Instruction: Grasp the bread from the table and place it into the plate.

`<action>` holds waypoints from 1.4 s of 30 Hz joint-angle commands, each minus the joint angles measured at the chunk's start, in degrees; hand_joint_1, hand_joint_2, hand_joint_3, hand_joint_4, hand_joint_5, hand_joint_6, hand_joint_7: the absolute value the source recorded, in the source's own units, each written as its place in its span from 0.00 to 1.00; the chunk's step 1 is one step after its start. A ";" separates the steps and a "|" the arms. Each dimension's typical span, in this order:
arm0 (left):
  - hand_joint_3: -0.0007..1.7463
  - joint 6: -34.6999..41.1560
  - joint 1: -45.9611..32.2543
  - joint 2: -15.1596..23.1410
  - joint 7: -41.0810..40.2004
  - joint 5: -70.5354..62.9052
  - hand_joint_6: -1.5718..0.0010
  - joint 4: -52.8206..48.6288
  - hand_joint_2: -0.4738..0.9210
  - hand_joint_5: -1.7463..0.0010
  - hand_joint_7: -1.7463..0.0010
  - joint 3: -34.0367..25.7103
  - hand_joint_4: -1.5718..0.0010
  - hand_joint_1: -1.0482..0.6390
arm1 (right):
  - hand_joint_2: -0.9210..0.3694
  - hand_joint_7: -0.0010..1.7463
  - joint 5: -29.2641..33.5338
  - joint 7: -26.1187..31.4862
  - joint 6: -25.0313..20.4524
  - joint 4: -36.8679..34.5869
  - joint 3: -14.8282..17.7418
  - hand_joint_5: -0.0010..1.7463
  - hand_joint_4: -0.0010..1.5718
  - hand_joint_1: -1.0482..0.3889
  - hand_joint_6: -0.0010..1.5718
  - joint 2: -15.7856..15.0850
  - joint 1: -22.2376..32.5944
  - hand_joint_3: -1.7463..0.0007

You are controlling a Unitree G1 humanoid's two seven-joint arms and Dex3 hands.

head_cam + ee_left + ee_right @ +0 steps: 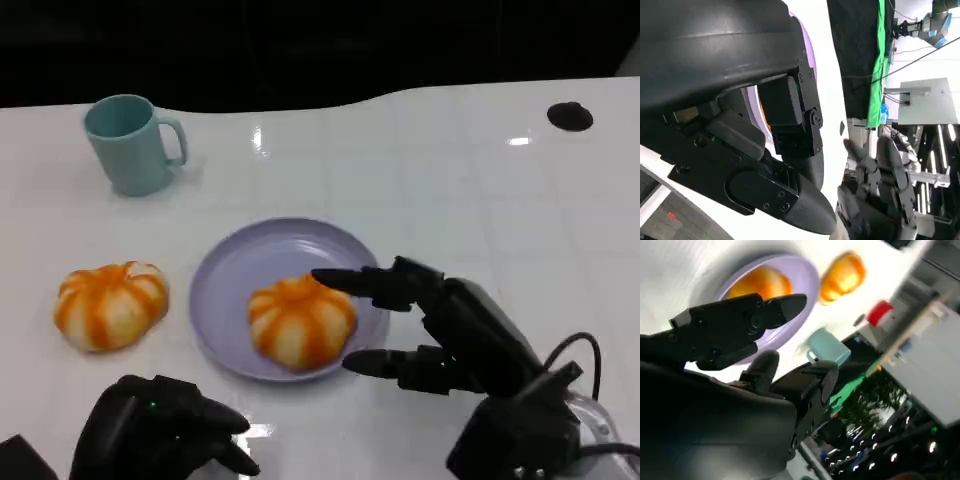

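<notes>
One bread (301, 320) sits in the plate (230, 270), right hand (440, 330) just beside the plate with fingers spread and empty, so the placement looks done; second bread (110, 304) lies on the table (450, 180) beside the plate, left hand (165, 430) curled, empty.

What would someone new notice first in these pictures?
The orange-striped bun lying on the purple plate mid-table, with the right hand open beside it, fingers reaching over the plate's edge. A second bun sits left of the plate, a teal mug behind it.
</notes>
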State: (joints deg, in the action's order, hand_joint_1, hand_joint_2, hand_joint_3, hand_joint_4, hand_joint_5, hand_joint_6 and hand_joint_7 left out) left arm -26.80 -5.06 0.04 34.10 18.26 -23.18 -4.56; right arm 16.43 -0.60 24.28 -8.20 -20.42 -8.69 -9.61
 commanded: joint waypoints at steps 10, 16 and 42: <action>0.00 -0.09 -0.29 0.95 -0.45 -0.38 0.00 0.28 0.92 0.81 0.96 -0.27 0.00 0.00 | 0.33 0.86 -19.26 -13.51 -16.12 19.23 6.45 0.91 0.33 0.77 0.23 -0.86 12.76 0.39; 0.00 -0.12 -0.23 0.96 -0.36 -0.37 0.00 0.16 0.92 0.81 0.96 -0.25 0.00 0.00 | 0.20 0.83 -19.26 -13.78 -17.90 22.65 8.30 0.96 0.41 0.77 0.37 -0.83 16.73 0.43; 0.00 0.01 -0.77 0.81 -0.37 -0.27 0.00 0.78 0.92 0.81 0.96 -0.13 0.00 0.00 | 0.36 0.90 -13.99 -11.32 -4.38 12.06 9.99 1.00 0.52 0.70 0.41 0.91 17.97 0.24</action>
State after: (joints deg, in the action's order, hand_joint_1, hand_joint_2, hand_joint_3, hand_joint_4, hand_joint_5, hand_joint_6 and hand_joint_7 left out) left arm -26.74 -5.22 0.07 34.09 18.19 -22.91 -4.51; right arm 2.62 -12.05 18.68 4.74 -11.29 -7.70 8.88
